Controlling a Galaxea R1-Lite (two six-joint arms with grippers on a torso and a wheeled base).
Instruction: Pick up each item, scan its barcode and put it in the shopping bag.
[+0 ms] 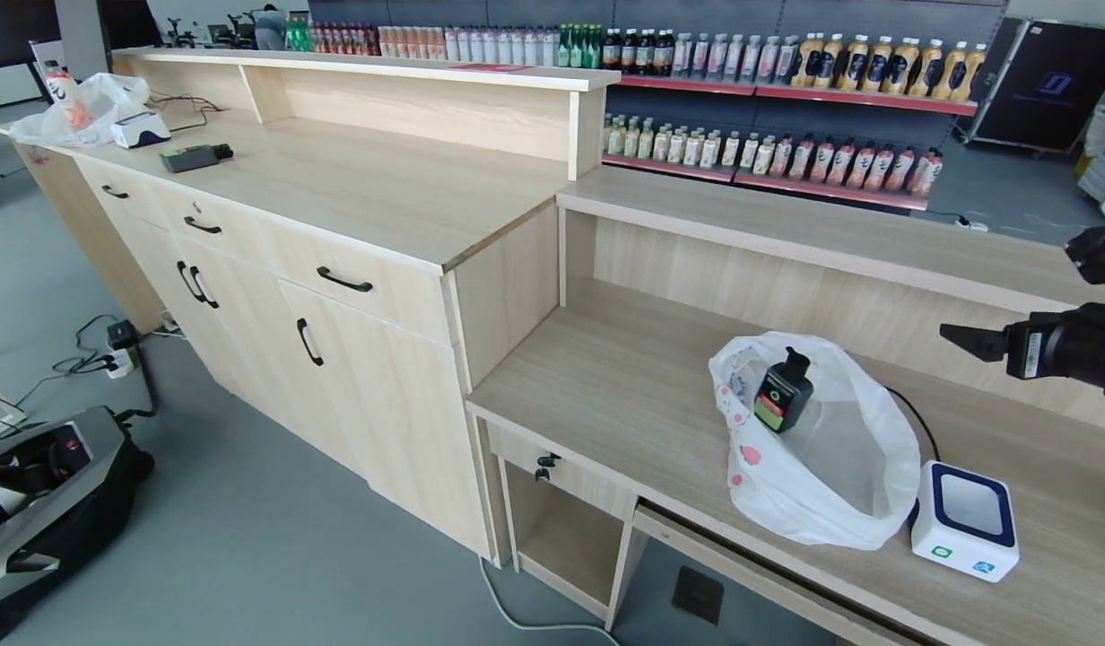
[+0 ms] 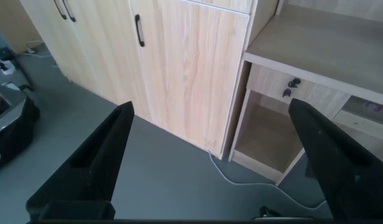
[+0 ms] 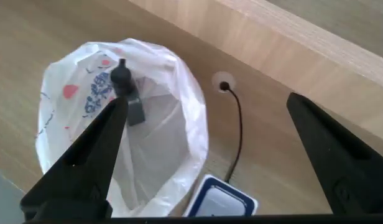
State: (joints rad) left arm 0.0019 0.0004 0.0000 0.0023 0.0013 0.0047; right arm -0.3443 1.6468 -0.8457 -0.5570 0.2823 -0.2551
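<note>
Right gripper [image 3: 206, 99]: fingers spread wide apart, holding nothing, raised above the low pale wood-grain desk [image 1: 624, 377].

Below the right gripper and ahead of its fingertips, the white plastic shopping bag with red and blue print [image 1: 813, 502] sits open on the desk. The dark bottle with a black pump cap and a red and green label [image 1: 783, 395] is inside the bag, leaning against the wall of the bag farthest from the gripper.

The white square scanner with a dark blue frame [image 1: 965, 520] rests on the desk just beside the bag, below the gripper and nearer the desk's front edge. A thin black cable [image 3: 239, 124] runs across the desk under the gripper to a round hole by the back panel.

Left gripper [image 2: 210, 104]: fingers likewise spread and empty, hanging high over the grey floor [image 2: 166, 168]. Beyond its fingertips stands a light wood cabinet door with a black handle [image 2: 185, 62].
</note>
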